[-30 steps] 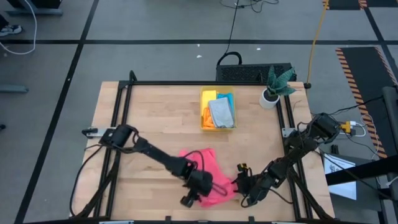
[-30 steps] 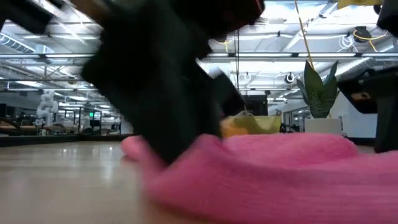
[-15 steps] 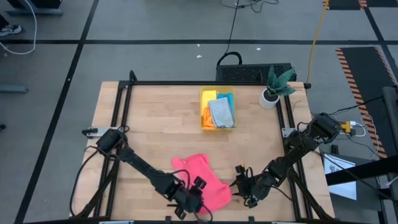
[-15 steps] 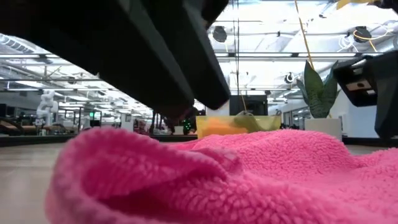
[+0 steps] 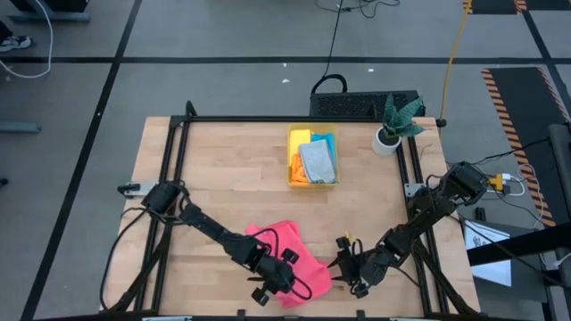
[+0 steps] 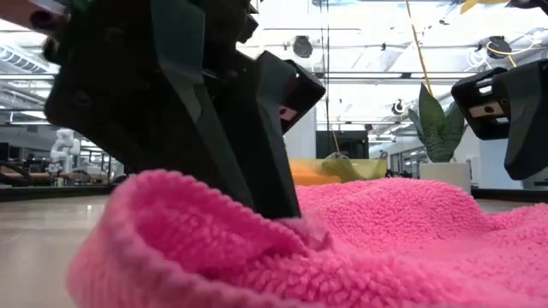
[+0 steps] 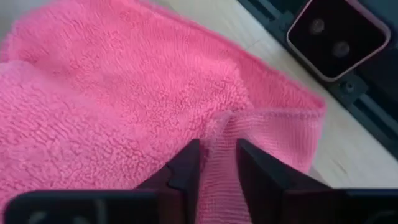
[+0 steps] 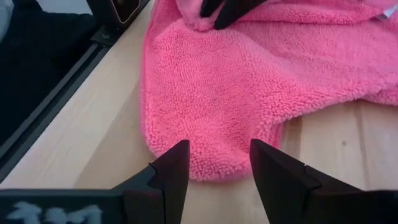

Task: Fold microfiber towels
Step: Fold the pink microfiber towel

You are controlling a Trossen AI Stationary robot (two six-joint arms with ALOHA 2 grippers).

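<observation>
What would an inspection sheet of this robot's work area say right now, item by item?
Surface: wooden table in a black frame, mostly bare.
Job's things: pink towel rumpled near the front edge; yellow, orange, blue and grey towels piled in the bin.
Clutter: yellow bin toward the back; potted plant at the back right corner.
Grippers: left gripper has its fingers still apart, closing around a raised fold of the pink towel; right gripper open, low at the towel's edge, holding nothing.
Cables: black lead and yellow line on the floor behind; wires by the right arm's base.
Surroundings: grey floor with tape lines, striped mat at right; a person's shoe at the far left.
</observation>
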